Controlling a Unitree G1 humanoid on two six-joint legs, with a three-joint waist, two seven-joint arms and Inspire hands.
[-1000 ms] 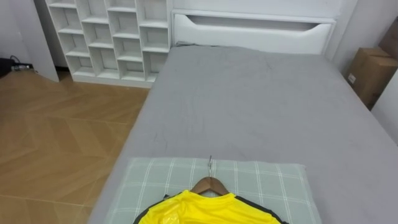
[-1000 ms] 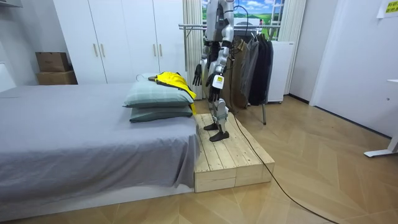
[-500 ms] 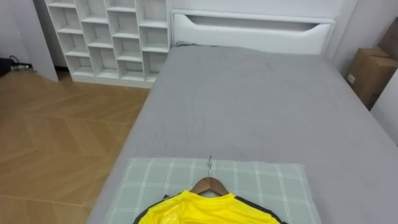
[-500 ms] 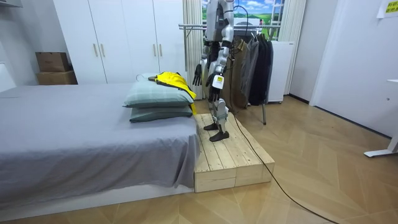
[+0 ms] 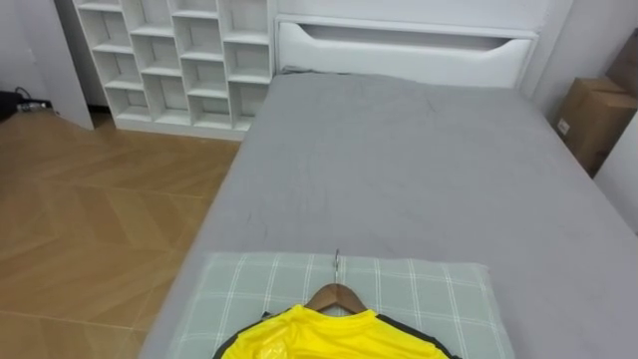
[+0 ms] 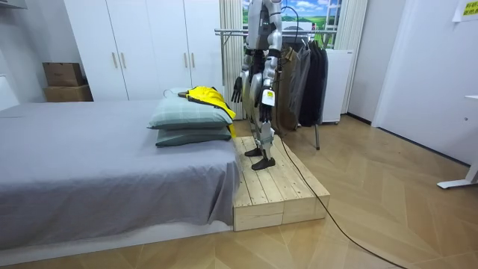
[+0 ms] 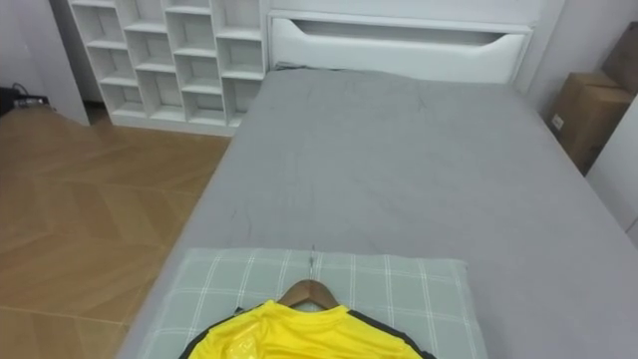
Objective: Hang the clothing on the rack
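The robot stands upright on a wooden platform [image 6: 275, 190] at the pillow end of the bed [image 5: 419, 170], facing along it toward the white headboard [image 5: 399, 48].

The yellow shirt [image 5: 334, 337] lies on the top pillow [image 5: 424, 289], a pale green checked one, at the near edge of the eye views. It is already on a wooden hanger [image 5: 337, 296]. The hanger's metal hook points up the bed and lies flat on the pillow. In the room view the shirt sits on top of two stacked pillows, just in front of the robot.

Neither robot hand touches the shirt. The right robot hand [image 6: 237, 88] hangs low by the pillows with its fingers loose and apart, holding nothing. The left robot hand [image 6: 266, 96] hangs at the robot's hip on the side nearer the room camera. It is open.

Behind the robot stands a rack [image 6: 306, 71] of dark clothes. White shelves [image 5: 169, 60] stand to the left of the bed. A cardboard box [image 5: 593, 120] sits to its right.
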